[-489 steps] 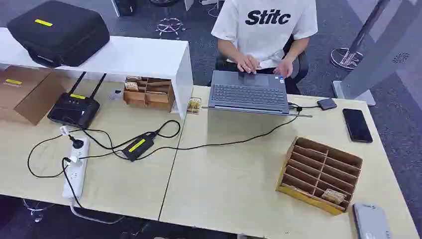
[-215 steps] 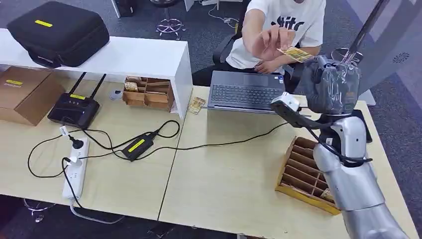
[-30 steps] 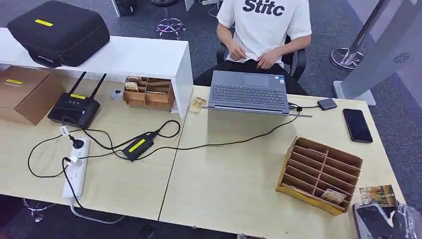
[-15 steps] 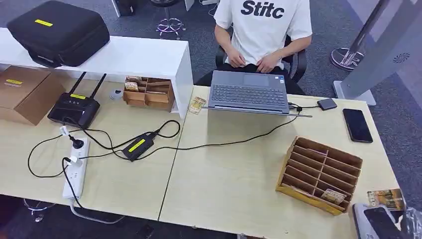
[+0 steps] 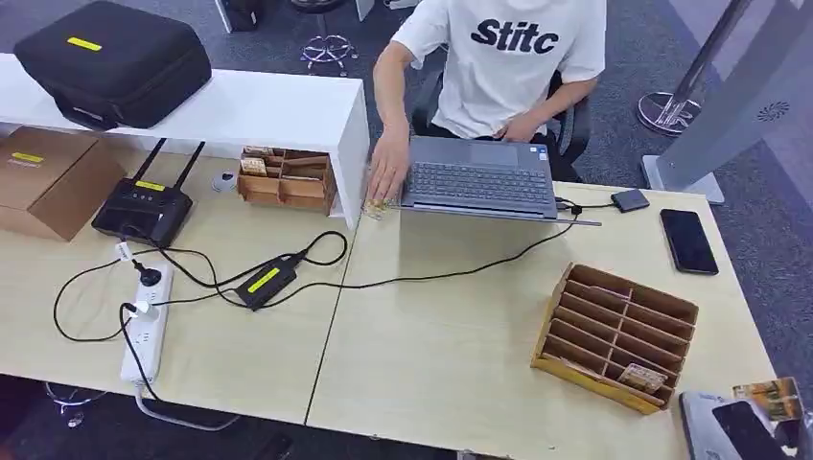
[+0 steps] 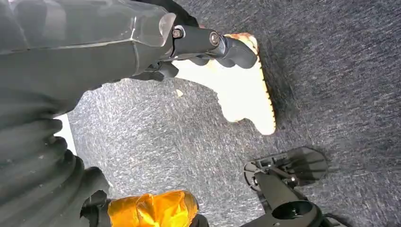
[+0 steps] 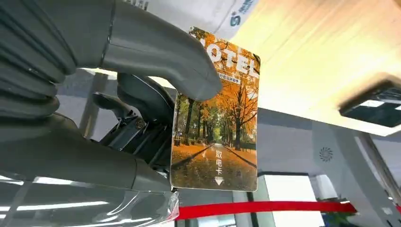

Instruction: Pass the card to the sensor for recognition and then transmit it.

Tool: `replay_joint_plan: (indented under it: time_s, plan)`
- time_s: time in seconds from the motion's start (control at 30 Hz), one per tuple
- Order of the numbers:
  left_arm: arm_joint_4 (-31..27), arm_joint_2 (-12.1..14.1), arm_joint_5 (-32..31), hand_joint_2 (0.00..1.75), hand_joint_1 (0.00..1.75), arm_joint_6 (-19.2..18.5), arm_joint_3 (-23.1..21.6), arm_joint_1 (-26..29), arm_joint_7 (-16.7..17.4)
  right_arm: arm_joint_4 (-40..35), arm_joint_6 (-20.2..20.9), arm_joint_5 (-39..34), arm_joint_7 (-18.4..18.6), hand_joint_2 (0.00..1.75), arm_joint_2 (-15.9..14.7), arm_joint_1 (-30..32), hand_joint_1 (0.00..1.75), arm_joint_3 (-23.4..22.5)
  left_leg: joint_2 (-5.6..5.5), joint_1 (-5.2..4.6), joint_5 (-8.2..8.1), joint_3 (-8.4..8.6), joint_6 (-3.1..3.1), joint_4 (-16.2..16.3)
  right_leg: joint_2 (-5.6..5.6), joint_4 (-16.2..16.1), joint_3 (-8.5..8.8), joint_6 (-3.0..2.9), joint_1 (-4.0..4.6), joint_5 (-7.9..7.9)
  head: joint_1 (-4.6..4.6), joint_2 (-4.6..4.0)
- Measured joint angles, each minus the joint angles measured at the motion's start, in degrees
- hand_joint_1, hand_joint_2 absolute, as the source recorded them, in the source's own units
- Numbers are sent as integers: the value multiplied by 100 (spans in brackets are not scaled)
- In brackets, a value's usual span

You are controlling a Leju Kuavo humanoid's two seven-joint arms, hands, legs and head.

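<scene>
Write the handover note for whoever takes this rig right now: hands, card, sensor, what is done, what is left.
Right hand: holds the hotel card between thumb and fingers; in the head view the card sits over the grey sensor at the table's near right corner.
Left hand: holds nothing, hanging over the carpet.
Person: seated behind the laptop, one hand on the small card by its left edge.
Done: card in hand and brought to the sensor.
Left: whether it has been read cannot be told; then pass it to the person.
</scene>
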Motion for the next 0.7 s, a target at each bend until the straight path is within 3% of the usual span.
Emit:
replay_joint_plan:
  time_s: [0.7]
  plan:
    - [0, 9, -17, 175, 0, 0, 59, 0, 15, 299, 262, 181, 197, 175, -135, -90, 175, -66, 0, 0, 0, 0, 0, 0, 0, 0, 0, 0, 0, 0, 0, 0]
